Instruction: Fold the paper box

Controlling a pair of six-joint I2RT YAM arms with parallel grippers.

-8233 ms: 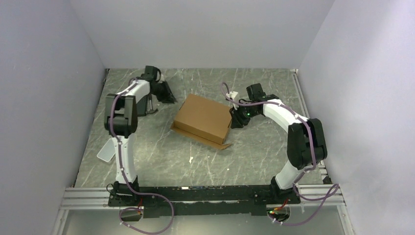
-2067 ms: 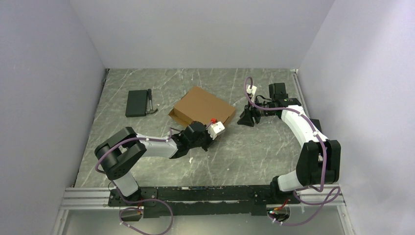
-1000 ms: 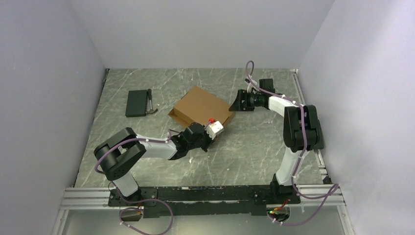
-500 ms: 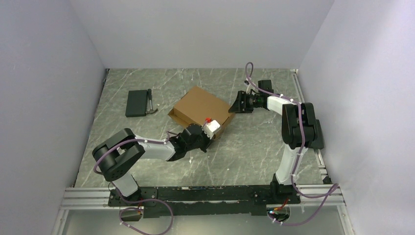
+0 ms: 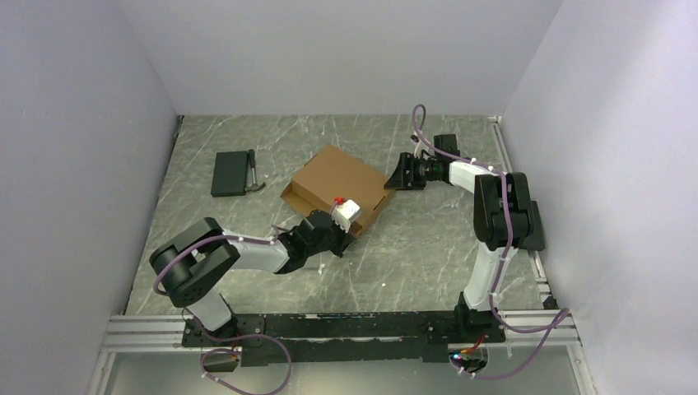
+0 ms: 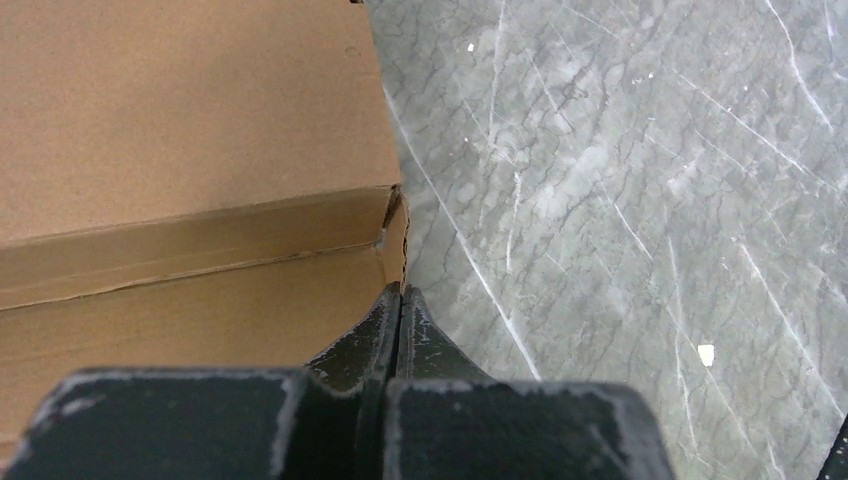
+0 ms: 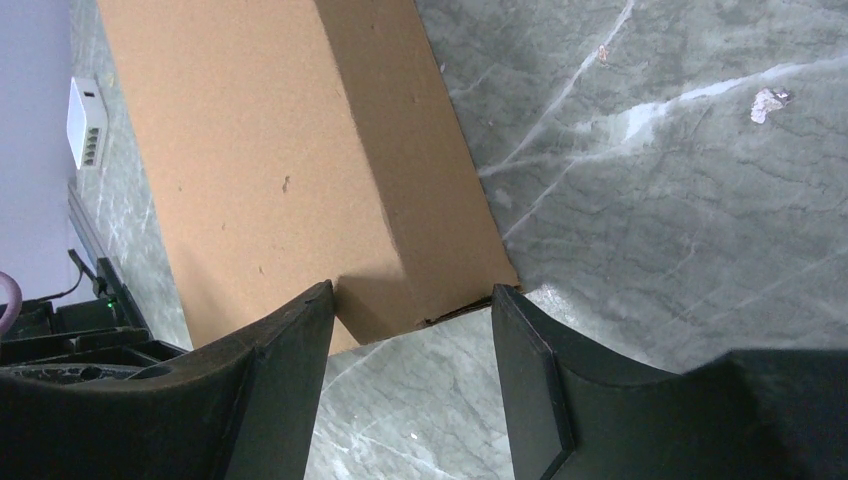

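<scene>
One paper box (image 5: 337,185): left pincer (image 6: 401,295) clenched at a corner, right pincer (image 7: 412,300) closed on its end.

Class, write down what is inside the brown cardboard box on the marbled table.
No contents show. The brown cardboard box has its flat top panel down, covering the interior and hiding anything inside.

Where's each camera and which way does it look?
Top: high behind the robot, looking down at the grey marble table and brown cardboard box; both arms show.
Left wrist: on the left arm, facing the box's corner; its shut left hand shows.
Right wrist: on the right arm, facing the box's other end; its gripping right hand shows.
Shared: all see the box.
</scene>
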